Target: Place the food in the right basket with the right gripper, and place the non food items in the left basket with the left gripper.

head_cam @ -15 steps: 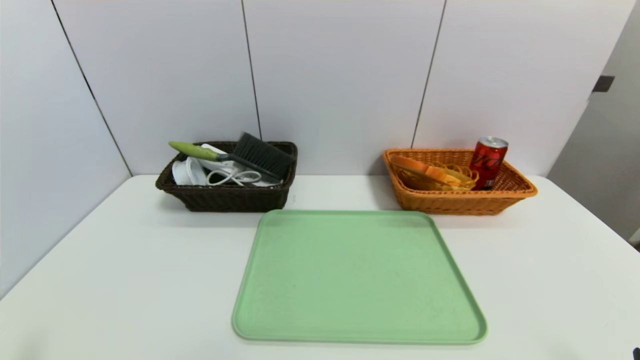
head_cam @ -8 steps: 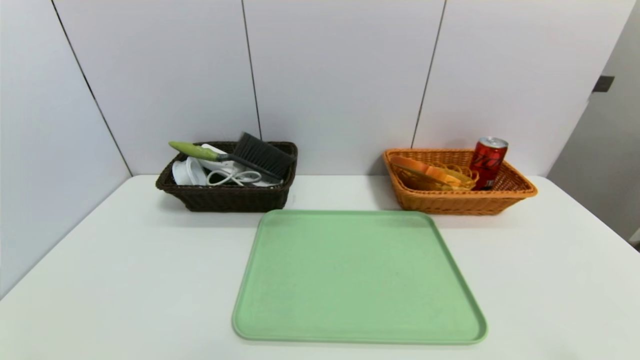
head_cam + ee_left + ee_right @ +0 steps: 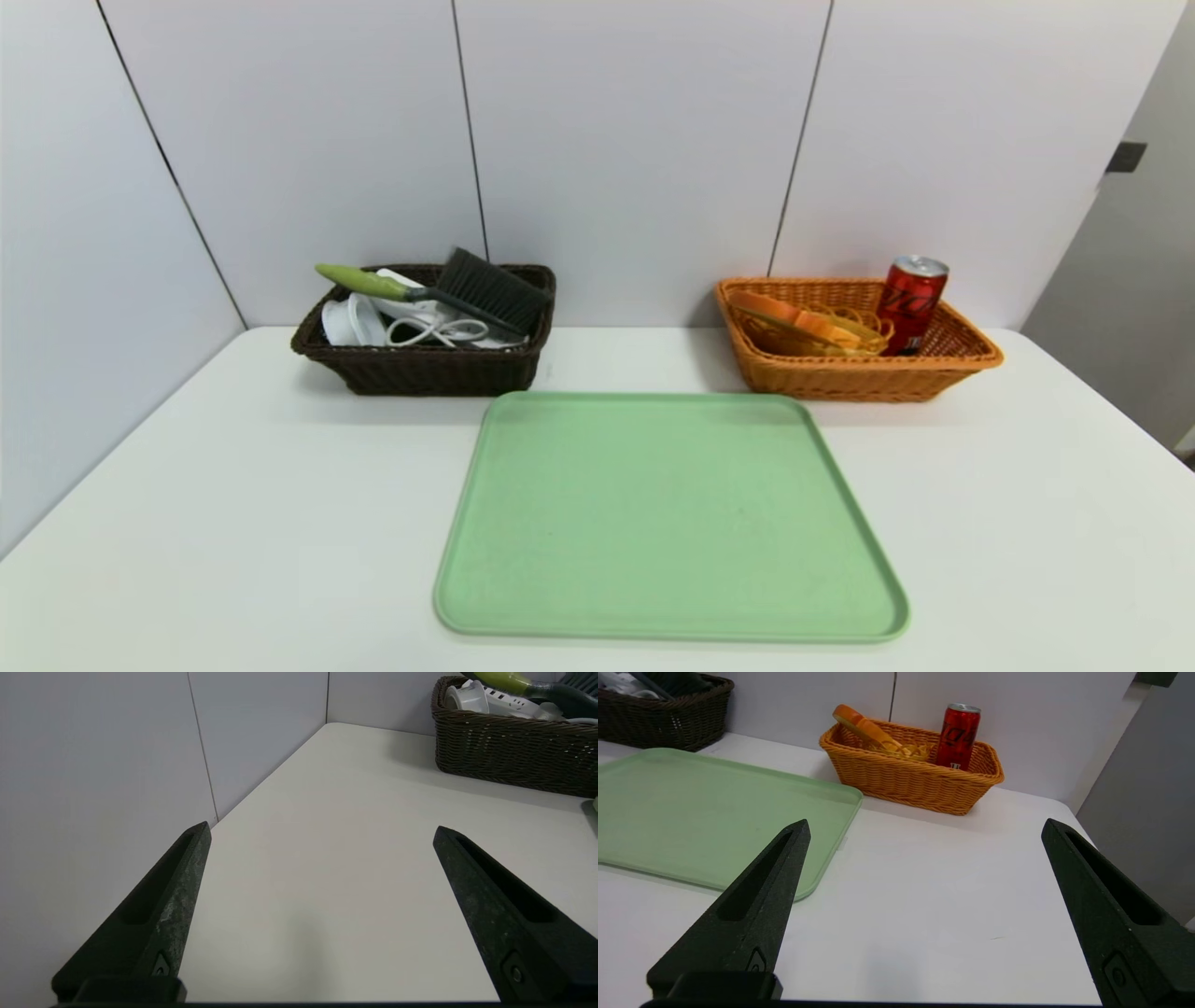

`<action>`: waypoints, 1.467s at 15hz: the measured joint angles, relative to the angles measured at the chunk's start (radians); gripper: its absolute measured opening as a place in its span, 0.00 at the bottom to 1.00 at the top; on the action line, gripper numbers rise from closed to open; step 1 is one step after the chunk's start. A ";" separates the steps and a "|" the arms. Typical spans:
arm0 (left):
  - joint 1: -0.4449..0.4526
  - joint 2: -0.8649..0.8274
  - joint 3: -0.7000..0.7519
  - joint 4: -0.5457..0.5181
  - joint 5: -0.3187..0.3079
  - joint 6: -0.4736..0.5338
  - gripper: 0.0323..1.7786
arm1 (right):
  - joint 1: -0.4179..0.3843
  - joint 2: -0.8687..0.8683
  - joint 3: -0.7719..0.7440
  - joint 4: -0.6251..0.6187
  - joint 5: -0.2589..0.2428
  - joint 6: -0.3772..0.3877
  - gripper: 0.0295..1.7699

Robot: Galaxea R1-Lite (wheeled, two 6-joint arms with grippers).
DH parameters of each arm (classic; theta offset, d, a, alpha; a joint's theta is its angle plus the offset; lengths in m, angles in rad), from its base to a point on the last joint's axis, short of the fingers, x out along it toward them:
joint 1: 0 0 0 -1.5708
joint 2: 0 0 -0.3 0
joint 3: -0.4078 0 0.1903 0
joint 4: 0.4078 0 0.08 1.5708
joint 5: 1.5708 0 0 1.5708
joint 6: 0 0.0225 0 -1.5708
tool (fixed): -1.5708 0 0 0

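The dark brown left basket [image 3: 425, 369] holds a green-handled brush [image 3: 448, 291] and white non food items [image 3: 373, 317]; the left wrist view catches its side [image 3: 509, 756]. In the orange right basket [image 3: 859, 378] stand a red can [image 3: 912, 301] and orange-yellow food [image 3: 808, 325]; the right wrist view shows that basket [image 3: 915, 777] with the can [image 3: 958, 735]. My left gripper [image 3: 320, 833] is open over bare table near the left wall. My right gripper [image 3: 924, 828] is open over bare table, right of the tray. Neither arm shows in the head view.
A green tray [image 3: 667, 513] with nothing on it lies mid-table in front of the baskets, its corner [image 3: 822, 807] near my right gripper. Grey wall panels [image 3: 607, 140] close the back and left. The white table [image 3: 233, 485] ends on the right [image 3: 1069, 812].
A dark tip at the lower right corner of the head view one second ago has gone out of view. The baskets, their contents and the tray have not moved.
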 joint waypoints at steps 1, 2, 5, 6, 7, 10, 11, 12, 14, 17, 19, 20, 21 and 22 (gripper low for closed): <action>0.000 -0.001 0.001 -0.008 0.001 0.006 0.95 | 0.000 -0.030 0.009 0.000 0.002 0.001 0.97; 0.000 -0.002 0.003 -0.031 0.001 0.018 0.95 | 0.001 -0.052 0.018 -0.036 0.004 0.001 0.97; 0.000 -0.002 0.011 -0.195 -0.001 0.064 0.95 | 0.001 -0.082 0.039 -0.243 0.001 -0.011 0.97; 0.000 -0.002 0.016 -0.258 -0.005 0.081 0.95 | 0.001 -0.086 0.042 -0.311 -0.002 -0.030 0.97; 0.000 -0.002 0.026 -0.303 -0.016 0.088 0.95 | 0.001 -0.089 0.047 -0.350 -0.002 -0.047 0.97; 0.000 -0.002 0.107 -0.401 -0.060 0.124 0.95 | 0.001 -0.093 0.109 -0.365 -0.001 -0.082 0.97; 0.000 -0.002 0.133 -0.438 -0.070 0.142 0.95 | 0.001 -0.093 0.134 -0.375 0.000 -0.090 0.97; 0.000 -0.002 0.146 -0.454 -0.092 0.144 0.95 | 0.001 -0.093 0.152 -0.369 0.000 -0.089 0.97; 0.000 -0.002 0.155 -0.429 -0.170 0.134 0.95 | 0.001 -0.093 0.166 -0.315 0.002 -0.076 0.97; 0.000 -0.002 0.158 -0.295 -0.335 0.128 0.95 | 0.001 -0.093 0.170 -0.162 0.000 -0.078 0.97; 0.000 -0.002 0.158 -0.210 -0.390 0.124 0.95 | 0.001 -0.093 0.171 -0.087 -0.009 -0.074 0.97; 0.000 -0.002 0.159 -0.156 -0.390 0.121 0.95 | 0.001 -0.093 0.171 -0.063 -0.023 -0.074 0.97; 0.000 -0.002 0.159 -0.101 -0.390 0.107 0.95 | 0.001 -0.093 0.171 -0.044 -0.044 -0.074 0.97; 0.000 -0.002 0.159 -0.075 -0.390 0.085 0.95 | 0.001 -0.093 0.171 -0.005 -0.056 -0.069 0.97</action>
